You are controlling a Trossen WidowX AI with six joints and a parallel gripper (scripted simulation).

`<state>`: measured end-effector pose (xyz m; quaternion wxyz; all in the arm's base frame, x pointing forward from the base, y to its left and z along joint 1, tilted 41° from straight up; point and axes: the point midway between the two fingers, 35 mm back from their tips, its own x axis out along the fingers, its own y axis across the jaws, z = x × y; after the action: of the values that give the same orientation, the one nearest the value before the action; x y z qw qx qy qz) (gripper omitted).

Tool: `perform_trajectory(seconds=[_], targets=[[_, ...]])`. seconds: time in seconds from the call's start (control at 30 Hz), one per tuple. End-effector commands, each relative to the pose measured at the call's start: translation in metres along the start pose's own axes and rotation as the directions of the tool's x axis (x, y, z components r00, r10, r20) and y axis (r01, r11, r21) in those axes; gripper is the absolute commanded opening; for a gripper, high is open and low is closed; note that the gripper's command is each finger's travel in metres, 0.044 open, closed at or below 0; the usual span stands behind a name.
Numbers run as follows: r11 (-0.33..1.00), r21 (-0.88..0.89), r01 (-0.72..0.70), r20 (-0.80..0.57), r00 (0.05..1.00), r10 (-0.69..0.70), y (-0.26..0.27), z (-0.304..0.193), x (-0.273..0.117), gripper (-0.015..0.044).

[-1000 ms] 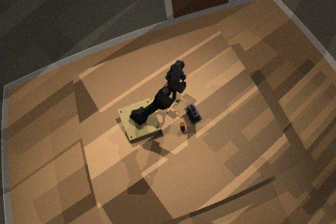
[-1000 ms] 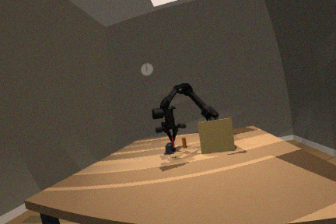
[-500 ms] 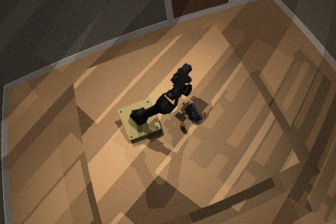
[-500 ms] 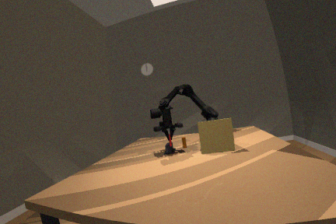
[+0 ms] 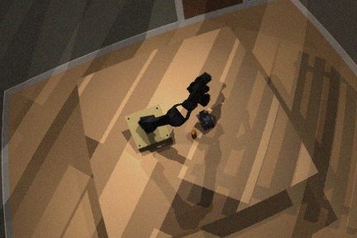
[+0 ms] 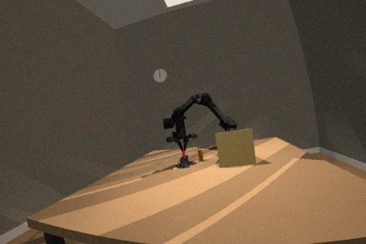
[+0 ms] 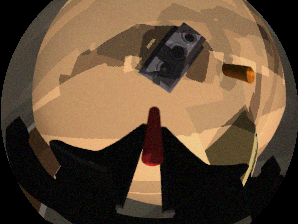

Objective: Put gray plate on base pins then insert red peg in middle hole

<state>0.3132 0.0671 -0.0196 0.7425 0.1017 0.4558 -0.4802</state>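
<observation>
Gray plate (image 5: 205,119) (image 6: 184,161) (image 7: 167,55), from where I'm standing, looks flat on its base (image 5: 206,129) (image 6: 184,166) (image 7: 192,63), down on the surface (image 5: 124,193) (image 6: 148,202) (image 7: 90,105). Above the plate, the 1 black claw (image 5: 204,111) (image 6: 184,149) (image 7: 153,129) is gripping the red peg (image 6: 184,151) (image 7: 154,140); whether peg and plate touch, I can't tell. Near the plate stands 1 small orange cylinder (image 5: 193,134) (image 6: 201,155) (image 7: 239,73).

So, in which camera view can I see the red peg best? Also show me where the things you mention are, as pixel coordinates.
The wrist view: the red peg (image 6: 184,151) (image 7: 153,137) appears large there, between the gripper's fingers. The exterior view shows only a thin red strip. In the top view I cannot make it out.
</observation>
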Motion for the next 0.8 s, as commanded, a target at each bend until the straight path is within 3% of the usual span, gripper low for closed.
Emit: perform_trajectory(seconds=[0.0, 0.77], targets=[[1.000, 0.004, -0.004, 0.008, 1.000, 0.004, 0.000, 0.014, -0.002, 0.0000], [1.000, 0.002, 0.012, 0.034, 0.999, -0.012, -0.017, 0.083, -0.002, 0.0000]])
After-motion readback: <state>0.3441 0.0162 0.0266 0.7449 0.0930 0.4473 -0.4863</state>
